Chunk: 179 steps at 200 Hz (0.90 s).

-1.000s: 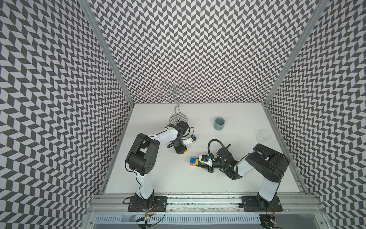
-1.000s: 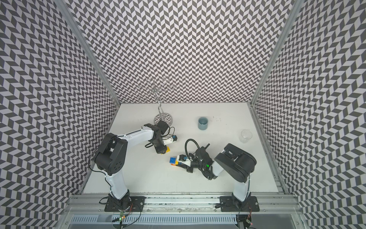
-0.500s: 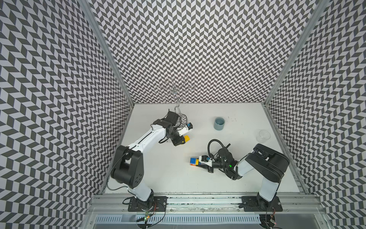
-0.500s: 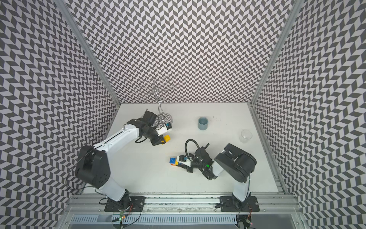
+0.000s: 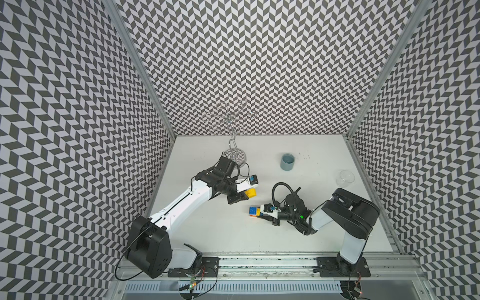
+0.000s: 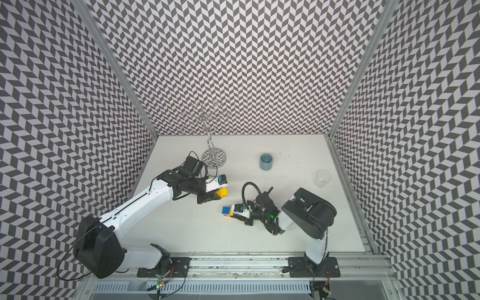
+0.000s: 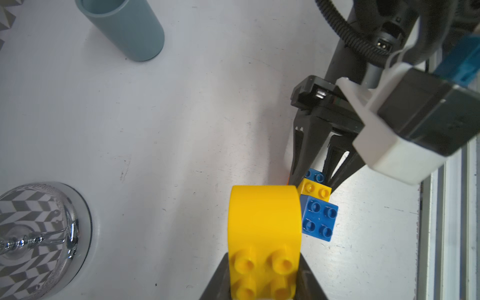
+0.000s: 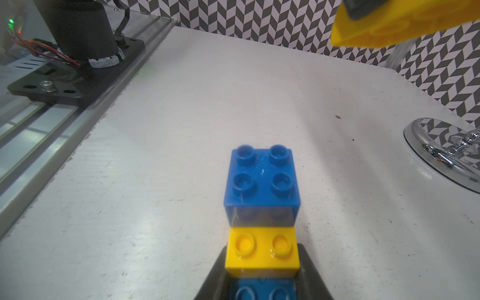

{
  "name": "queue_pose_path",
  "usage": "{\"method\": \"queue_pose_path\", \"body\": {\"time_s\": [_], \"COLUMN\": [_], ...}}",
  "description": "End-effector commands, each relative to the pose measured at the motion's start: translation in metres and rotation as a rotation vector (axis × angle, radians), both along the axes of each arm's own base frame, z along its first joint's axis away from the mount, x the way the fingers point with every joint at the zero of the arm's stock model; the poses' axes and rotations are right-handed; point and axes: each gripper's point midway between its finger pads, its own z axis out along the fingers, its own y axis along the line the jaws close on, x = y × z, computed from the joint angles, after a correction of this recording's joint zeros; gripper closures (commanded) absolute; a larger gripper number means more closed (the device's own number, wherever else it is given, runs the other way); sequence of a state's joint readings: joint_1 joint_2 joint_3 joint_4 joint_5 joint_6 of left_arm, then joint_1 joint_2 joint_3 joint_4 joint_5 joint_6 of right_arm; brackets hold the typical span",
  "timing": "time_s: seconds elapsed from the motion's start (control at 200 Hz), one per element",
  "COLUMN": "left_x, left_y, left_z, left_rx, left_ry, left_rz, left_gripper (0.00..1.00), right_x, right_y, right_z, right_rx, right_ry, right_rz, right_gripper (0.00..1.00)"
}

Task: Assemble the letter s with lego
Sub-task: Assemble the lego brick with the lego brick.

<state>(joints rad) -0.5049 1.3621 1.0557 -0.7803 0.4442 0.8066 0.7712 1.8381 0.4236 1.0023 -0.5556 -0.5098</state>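
My left gripper (image 5: 247,195) is shut on a yellow lego brick (image 5: 251,192), held above the table; the brick (image 7: 263,228) fills the space between the jaws in the left wrist view. Just right and nearer, a joined stack (image 5: 254,211) lies on the table: a blue brick (image 8: 262,181), a yellow brick (image 8: 262,249) and another blue one behind it. My right gripper (image 8: 262,278) is shut on that stack's near end. In both top views the held brick (image 6: 222,192) hangs a short way from the stack (image 6: 227,211). No finished letter s shows.
A grey-blue cup (image 5: 287,162) stands at the back of the table. A clear plastic cup (image 5: 346,178) sits near the right wall. A chrome wire stand (image 5: 235,154) rises behind the left gripper. The metal rail (image 5: 259,262) runs along the front edge.
The left arm has stretched out and lifted the yellow brick off the table, first back, then right toward the stack. The right arm and the stack have stayed put.
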Motion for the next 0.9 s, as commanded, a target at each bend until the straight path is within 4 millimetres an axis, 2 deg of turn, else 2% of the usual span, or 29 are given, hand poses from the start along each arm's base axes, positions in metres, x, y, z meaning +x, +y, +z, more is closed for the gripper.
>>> {"method": "queue_pose_path", "body": {"time_s": [0.0, 0.315, 0.496, 0.711, 0.891], "left_x": [-0.013, -0.041, -0.054, -0.058, -0.051], "left_y": [-0.004, -0.014, -0.010, -0.010, -0.011], "left_z": [0.007, 0.003, -0.013, -0.024, -0.027], "left_rx": [-0.020, -0.044, 0.013, 0.057, 0.092], "left_ry": [-0.018, 0.043, 0.028, 0.026, 0.020], "left_rz": [-0.066, -0.142, -0.179, -0.210, -0.207], "left_gripper": [0.94, 0.95, 0.96, 0.97, 0.97], "right_x": [-0.012, -0.012, -0.013, -0.018, -0.019], "right_y": [-0.022, -0.022, -0.022, -0.019, -0.019], "right_z": [-0.052, -0.052, -0.052, -0.059, -0.062], "right_rx": [-0.173, -0.175, -0.175, -0.196, -0.203], "right_ry": [0.110, 0.108, 0.111, 0.148, 0.163], "right_rz": [-0.020, -0.025, -0.018, 0.030, 0.038], "right_gripper": [0.76, 0.76, 0.76, 0.79, 0.79]}}
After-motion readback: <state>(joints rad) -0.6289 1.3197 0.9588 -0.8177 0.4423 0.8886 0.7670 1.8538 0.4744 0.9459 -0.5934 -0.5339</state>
